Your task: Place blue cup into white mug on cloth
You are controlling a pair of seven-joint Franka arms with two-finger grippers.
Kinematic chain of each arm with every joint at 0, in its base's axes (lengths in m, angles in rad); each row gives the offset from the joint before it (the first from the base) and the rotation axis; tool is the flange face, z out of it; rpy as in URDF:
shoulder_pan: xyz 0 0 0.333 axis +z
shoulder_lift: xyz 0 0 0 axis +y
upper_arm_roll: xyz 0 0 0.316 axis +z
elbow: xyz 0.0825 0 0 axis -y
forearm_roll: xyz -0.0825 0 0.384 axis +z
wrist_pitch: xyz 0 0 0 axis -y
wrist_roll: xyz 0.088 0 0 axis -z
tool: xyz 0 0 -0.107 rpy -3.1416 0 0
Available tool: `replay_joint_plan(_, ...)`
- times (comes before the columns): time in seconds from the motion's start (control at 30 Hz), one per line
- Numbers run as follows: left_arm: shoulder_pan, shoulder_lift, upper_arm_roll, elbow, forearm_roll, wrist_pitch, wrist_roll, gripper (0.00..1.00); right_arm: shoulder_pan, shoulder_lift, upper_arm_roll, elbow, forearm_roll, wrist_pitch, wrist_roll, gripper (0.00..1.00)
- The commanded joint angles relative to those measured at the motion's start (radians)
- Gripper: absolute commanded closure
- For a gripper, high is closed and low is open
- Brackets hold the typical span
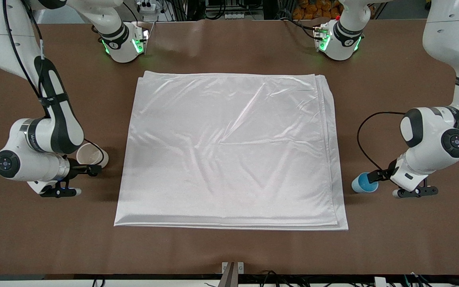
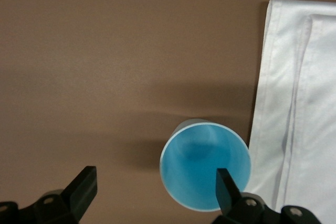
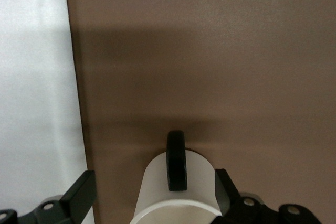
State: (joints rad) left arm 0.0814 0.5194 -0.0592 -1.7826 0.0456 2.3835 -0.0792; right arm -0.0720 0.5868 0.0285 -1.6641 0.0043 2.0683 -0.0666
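The blue cup [image 1: 364,184] stands on the brown table beside the cloth's edge, at the left arm's end. In the left wrist view the blue cup [image 2: 205,165] shows its bright inside. My left gripper [image 1: 393,184] [image 2: 155,188] is open, above the cup, with one finger [image 2: 227,186] over its rim and the other well off to the side. The white mug [image 1: 92,156] with its dark handle [image 3: 177,161] sits at the right arm's end. My right gripper [image 1: 79,180] [image 3: 153,195] is open, with the mug [image 3: 178,195] between its fingers, close to one finger. The white cloth [image 1: 229,151] lies spread in the middle.
The cloth's folded edge shows in the left wrist view [image 2: 310,103] and in the right wrist view [image 3: 31,77]. Bare brown table [image 1: 229,247] runs around the cloth. Both arm bases stand along the table's edge farthest from the front camera.
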Motion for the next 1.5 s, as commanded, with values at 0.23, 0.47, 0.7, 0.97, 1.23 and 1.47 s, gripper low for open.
replay_joint_plan(0.23, 0.001, 0.056, -0.002, 0.015, 0.0, 0.043, -0.008, 0.0, -0.023, 0.044, 0.004, 0.026, 0.009, -0.011, -0.074, 0.04)
replay_joint_plan(0.47, 0.001, 0.076, -0.004, 0.014, 0.0, 0.06, -0.007, 0.12, -0.028, 0.047, 0.004, 0.024, 0.009, -0.011, -0.16, 0.55)
replay_joint_plan(0.7, -0.006, 0.088, -0.004, 0.015, -0.001, 0.062, -0.008, 0.71, -0.031, 0.048, 0.004, 0.024, 0.019, -0.013, -0.167, 0.84)
replay_joint_plan(0.97, -0.012, 0.1, -0.005, 0.025, 0.0, 0.063, -0.008, 1.0, -0.028, 0.047, 0.004, 0.026, 0.037, -0.019, -0.165, 0.84)
replay_joint_plan(1.23, -0.012, 0.093, -0.008, 0.029, 0.025, 0.063, 0.036, 1.0, 0.006, 0.03, 0.005, 0.033, 0.056, -0.049, -0.095, 0.84)
replay_joint_plan(1.47, -0.012, 0.068, -0.011, 0.028, 0.026, 0.059, 0.047, 1.0, 0.04, 0.03, 0.005, 0.105, 0.057, -0.161, -0.016, 0.84)
